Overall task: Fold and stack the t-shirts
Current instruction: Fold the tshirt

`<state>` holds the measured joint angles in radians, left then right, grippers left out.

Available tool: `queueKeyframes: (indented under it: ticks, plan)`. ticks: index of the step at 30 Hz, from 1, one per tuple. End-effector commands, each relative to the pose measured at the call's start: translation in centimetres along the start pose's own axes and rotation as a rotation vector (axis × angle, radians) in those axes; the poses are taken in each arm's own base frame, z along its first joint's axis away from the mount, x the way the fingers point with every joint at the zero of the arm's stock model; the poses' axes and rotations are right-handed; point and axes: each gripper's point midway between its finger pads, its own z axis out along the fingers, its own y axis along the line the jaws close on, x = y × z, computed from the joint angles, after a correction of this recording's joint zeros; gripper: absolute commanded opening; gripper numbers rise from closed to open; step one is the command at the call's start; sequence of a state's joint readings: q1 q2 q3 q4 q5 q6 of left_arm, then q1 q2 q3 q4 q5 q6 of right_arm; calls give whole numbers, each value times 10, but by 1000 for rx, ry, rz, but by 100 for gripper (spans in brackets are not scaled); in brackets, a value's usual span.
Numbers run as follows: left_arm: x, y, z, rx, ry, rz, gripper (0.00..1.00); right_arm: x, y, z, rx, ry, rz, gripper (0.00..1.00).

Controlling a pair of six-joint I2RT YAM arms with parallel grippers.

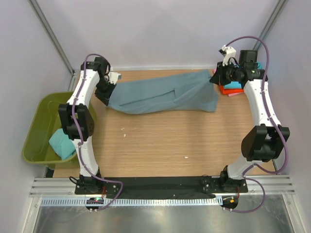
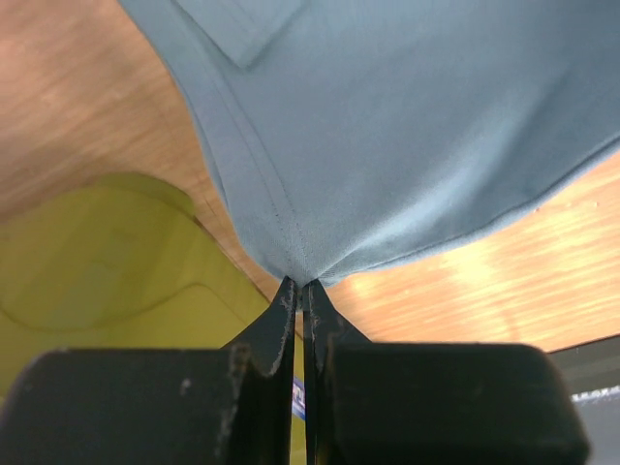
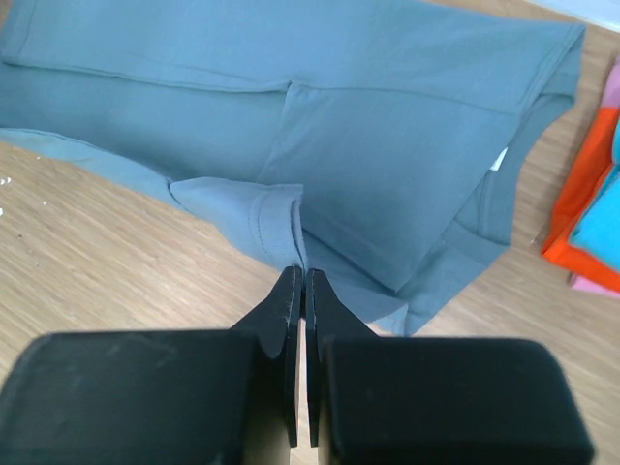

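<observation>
With the left tool [image 2: 300,284] and right tool [image 3: 298,271] each pinching an end of the blue-grey shirt [image 1: 165,97], I'm thinking lifting both, the right higher, cloth taut, is giving the cleanest fold.

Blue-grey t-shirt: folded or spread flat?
Partly folded: the blue-grey t-shirt forms a long band with layers overlapping along its middle; left gripper and right gripper pinch its opposite ends.

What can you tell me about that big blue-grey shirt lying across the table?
The blue-grey t-shirt is soft, matte knit cloth with stitched hems, folded over lengthwise into a long band lying across the far part of the wooden table. A short sleeve and the neckline show at its right end. The left gripper pinches its left end, the right gripper a hemmed edge.
</observation>
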<state>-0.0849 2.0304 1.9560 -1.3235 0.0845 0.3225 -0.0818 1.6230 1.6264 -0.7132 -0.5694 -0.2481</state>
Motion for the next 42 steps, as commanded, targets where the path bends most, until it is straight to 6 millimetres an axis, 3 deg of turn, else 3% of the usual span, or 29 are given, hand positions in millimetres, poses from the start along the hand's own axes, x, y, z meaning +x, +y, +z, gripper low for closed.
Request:
queueKeyframes:
  ticks: [1,3,5,6,7,8,9,11,12,19,20,22,24,25,26,27,36,39,42]
  plan:
    - [7,-7,-3,54,68,3,0,-45,-8,-6,24,-108,-105,1]
    - [-3,-1,-8,36,43,6,0,-55,-11,-4,25,-128,-123,1]
    - [-12,3,1,33,48,5,0,-70,-16,2,23,-154,-140,1]
    - [-24,9,-3,11,17,7,0,-75,-19,6,22,-160,-143,1]
    - [-30,12,-2,1,11,7,0,-77,-25,17,19,-159,-140,1]
    - [-33,18,13,0,35,3,0,-90,-25,17,20,-186,-156,1]
    - [-46,25,4,-37,-5,3,0,-97,-28,22,22,-201,-165,1]
    - [-53,35,22,-59,14,-2,0,-103,-38,41,27,-202,-170,1]
    - [-61,40,22,-84,-9,-8,0,-107,-41,47,29,-210,-175,1]
    - [-80,71,59,-193,-42,-112,0,-101,-68,118,48,-179,-203,1]
    - [-86,75,58,-224,-58,-112,0,-88,-76,136,49,-151,-193,1]
    - [-93,83,68,-257,-69,-122,0,-91,-80,148,73,-154,-214,1]
    - [-104,87,64,-286,-106,-129,0,-89,-87,159,89,-152,-222,1]
    - [-106,89,64,-295,-115,-132,0,-95,-89,157,100,-166,-230,1]
    - [-108,91,62,-306,-125,-135,0,-99,-75,165,81,-172,-247,1]
    - [-114,92,54,-316,-153,-137,0,-110,-73,164,90,-205,-244,1]
    - [-129,102,36,-368,-233,-148,0,-139,-77,150,153,-282,-259,1]
    - [-125,107,43,-385,-210,-152,0,-144,-83,152,178,-299,-263,1]
    - [-115,108,52,-397,-162,-159,0,-128,-91,170,188,-265,-244,1]
